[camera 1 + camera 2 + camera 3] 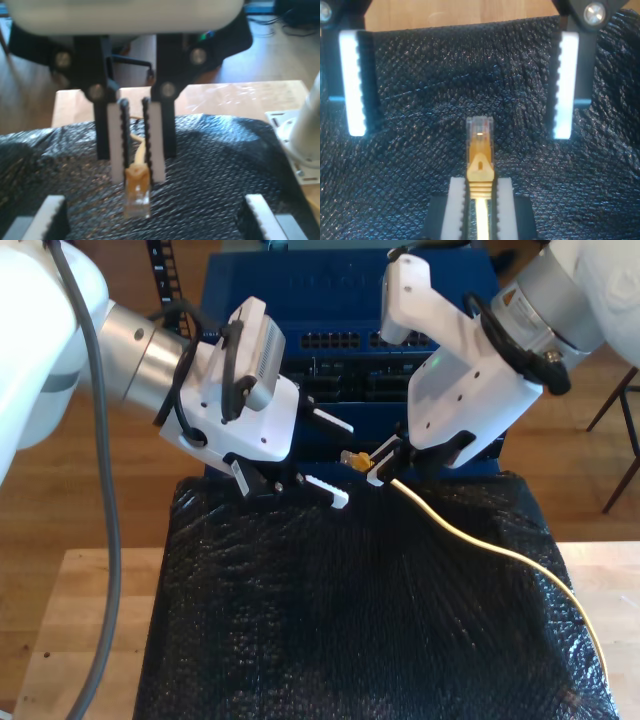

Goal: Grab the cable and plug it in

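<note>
My second gripper is closed on the cable, just behind its plug. In the second wrist view the two white toothed fingers press the yellow boot from both sides, and the clear tip of the plug stands free in front of them. The plug is in the air above the black textured mat, not touching it. From my grip the yellow cable goes down over the mat toward the exterior view's lower right corner. My first gripper is at the exterior view's left, its jaws wide apart and holding nothing. It faces the plug, which points at the gap between its fingers but is not touching them. Behind both grippers is a blue rack unit with rows of ports. The mat lies on a wooden table.
</note>
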